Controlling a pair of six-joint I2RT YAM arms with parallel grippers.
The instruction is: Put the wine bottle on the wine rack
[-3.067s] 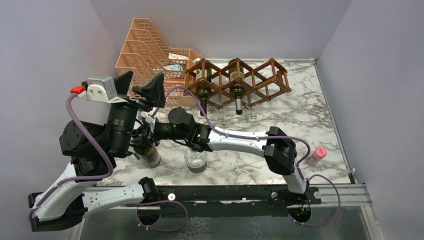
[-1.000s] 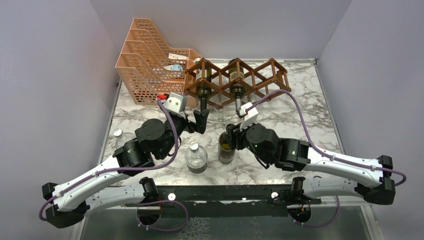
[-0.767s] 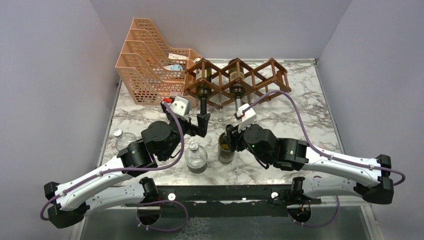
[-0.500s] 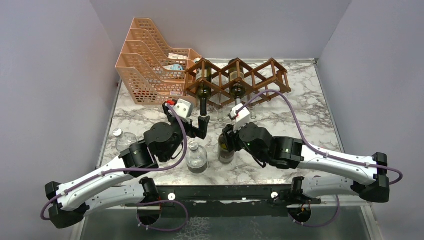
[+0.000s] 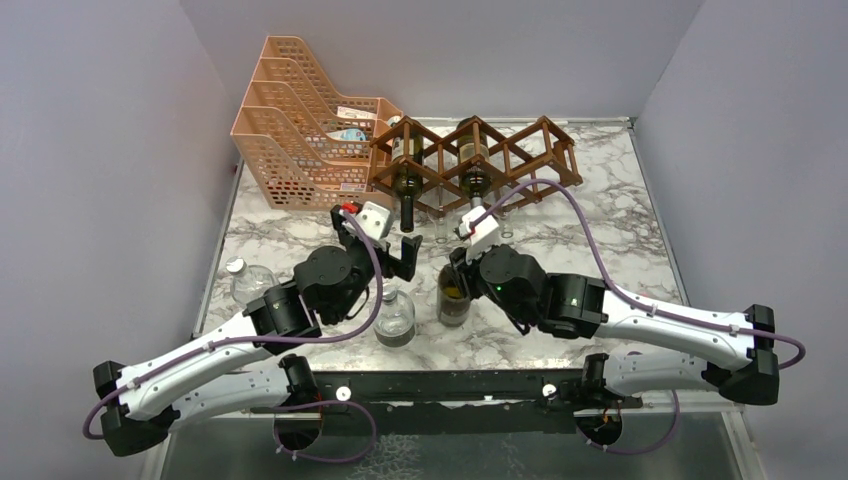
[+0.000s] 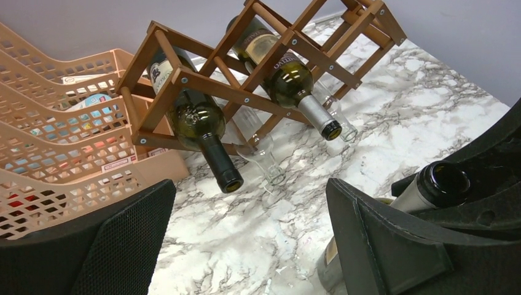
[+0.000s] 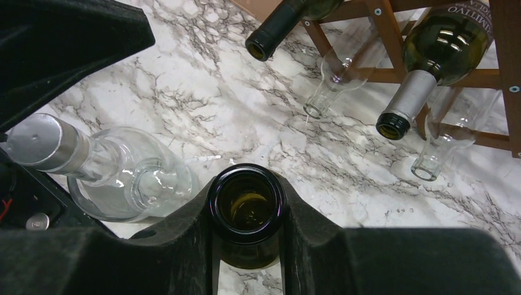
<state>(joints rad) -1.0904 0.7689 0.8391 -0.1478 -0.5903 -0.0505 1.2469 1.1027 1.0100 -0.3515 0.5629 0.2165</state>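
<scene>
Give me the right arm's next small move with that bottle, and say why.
Probably a short, straight lift. The right gripper is shut on the neck of the wine bottle, which stands upright on the table with the clear bottle close beside it. Raising it first should clear that neighbour before any tilt toward the wine rack, whose right end looks empty.

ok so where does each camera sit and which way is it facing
Top external: fixed above and behind the bases, looking down on the marble table; both arms show, right end effector shut on the upright dark green glass wine bottle.
Left wrist: on the left arm, facing the reddish-brown wooden lattice wine rack; its black fingers frame the view.
Right wrist: on the right arm, looking down into that bottle's open mouth, its fingers around the neck.
Shared: both wrist views show the rack's two lying dark bottles.
</scene>
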